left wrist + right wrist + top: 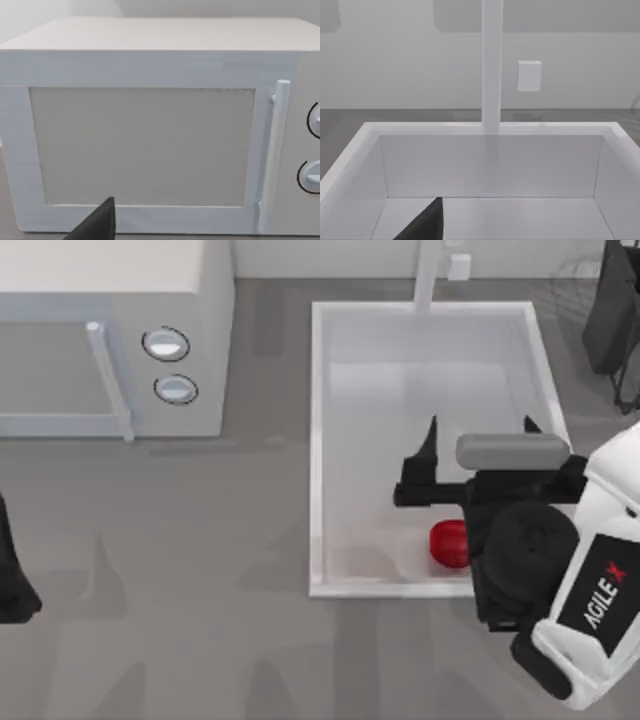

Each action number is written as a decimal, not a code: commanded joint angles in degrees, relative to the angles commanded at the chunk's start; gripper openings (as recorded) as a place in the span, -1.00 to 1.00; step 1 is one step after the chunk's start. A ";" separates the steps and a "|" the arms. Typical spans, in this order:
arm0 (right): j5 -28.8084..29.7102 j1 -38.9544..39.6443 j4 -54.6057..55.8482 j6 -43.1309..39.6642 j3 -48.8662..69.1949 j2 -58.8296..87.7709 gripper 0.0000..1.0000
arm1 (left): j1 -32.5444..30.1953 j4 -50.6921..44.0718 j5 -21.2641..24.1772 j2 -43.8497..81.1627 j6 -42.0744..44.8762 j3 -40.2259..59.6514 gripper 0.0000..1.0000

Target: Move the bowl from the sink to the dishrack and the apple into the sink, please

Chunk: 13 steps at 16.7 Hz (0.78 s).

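top: looks straight down on table | left wrist: close, faces microwave (150, 140) front | right wrist: low, faces sink (490, 165) back wall; sink shared with top

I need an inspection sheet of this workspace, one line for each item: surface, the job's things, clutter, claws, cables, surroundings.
Surface: grey table top.
Job's things: small bright red apple lies inside the large white rectangular sink, near its front rim; thin dark wire dishrack at the top view's far right edge; bowl, nothing seen.
Clutter: nothing seen.
Claws: right claw is open above the sink, apart from the apple; left claw is parked at the table's left edge.
Cables: nothing seen.
Surroundings: white microwave with two knobs left of the sink; white faucet post; pale wall.
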 joint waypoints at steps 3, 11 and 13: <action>0.00 0.00 -0.01 0.00 0.04 -0.02 1.00 | 0.00 0.00 0.00 0.00 0.00 0.00 1.00; -9.58 -6.34 -14.24 1.00 -10.82 -16.62 1.00 | 0.00 0.00 0.00 0.00 0.00 0.00 1.00; -13.93 -9.81 -21.93 1.37 -15.73 -26.66 1.00 | 0.00 0.00 0.00 0.00 0.00 0.00 1.00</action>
